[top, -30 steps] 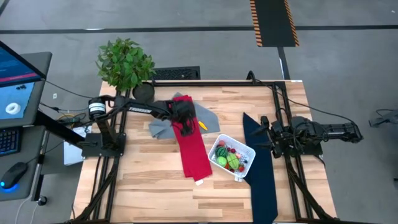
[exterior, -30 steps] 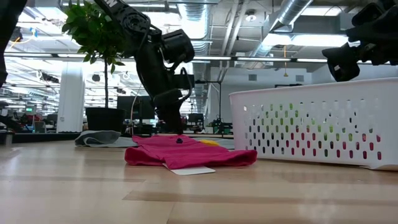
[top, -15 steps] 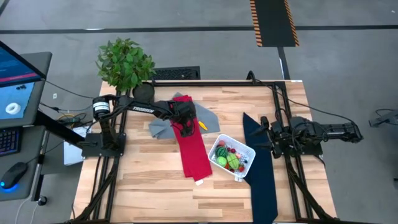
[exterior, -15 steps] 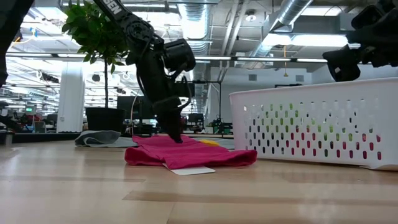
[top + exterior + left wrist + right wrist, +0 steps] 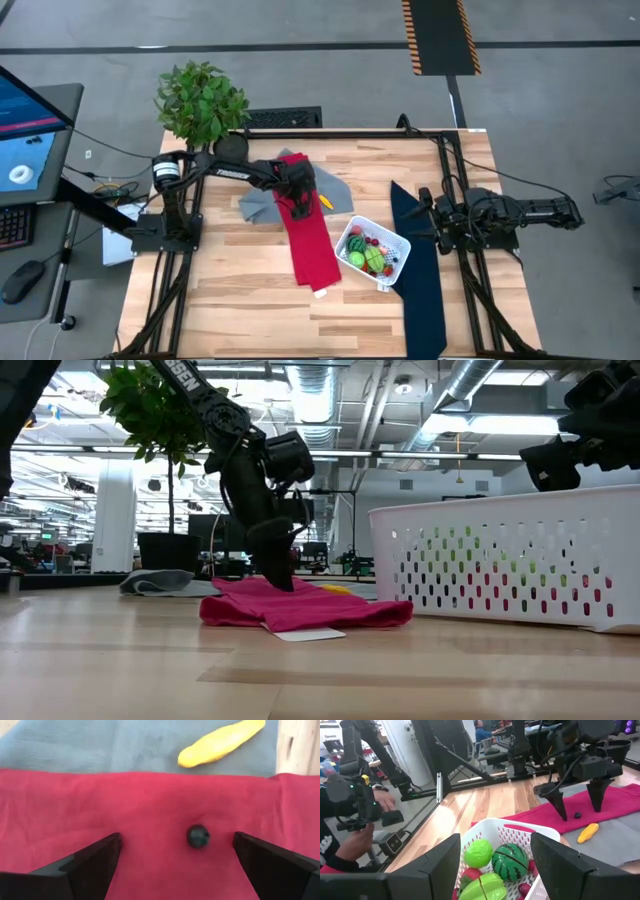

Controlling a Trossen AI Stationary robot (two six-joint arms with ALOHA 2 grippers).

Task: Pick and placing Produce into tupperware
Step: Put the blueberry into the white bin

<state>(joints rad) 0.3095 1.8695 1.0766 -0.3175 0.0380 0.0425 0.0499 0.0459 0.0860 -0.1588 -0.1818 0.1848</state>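
Observation:
The white tupperware (image 5: 373, 250) stands on the table's right half between a red cloth and a navy cloth. It holds several toy produce: a green ball (image 5: 479, 854), a striped watermelon (image 5: 510, 860), and red pieces. A yellow toy (image 5: 221, 742) lies on the grey cloth. A small dark round piece (image 5: 198, 836) sits on the red cloth (image 5: 308, 236). My left gripper (image 5: 176, 840) is open and points down, one finger on each side of that piece, just above the cloth. My right gripper (image 5: 427, 215) is open and waits over the navy cloth, beside the tub.
A potted plant (image 5: 202, 103) stands at the table's far left corner. A grey cloth (image 5: 258, 206) lies under the red one. A long navy cloth (image 5: 421, 275) runs along the right side. A person (image 5: 350, 827) is beyond the table. Bare wood (image 5: 240, 300) lies near the front.
My left gripper has come down toward the red cloth and shifted slightly toward the near edge. Its open fingers now stand on either side of the small dark piece. The piece, the cloths and the tub have stayed in place.

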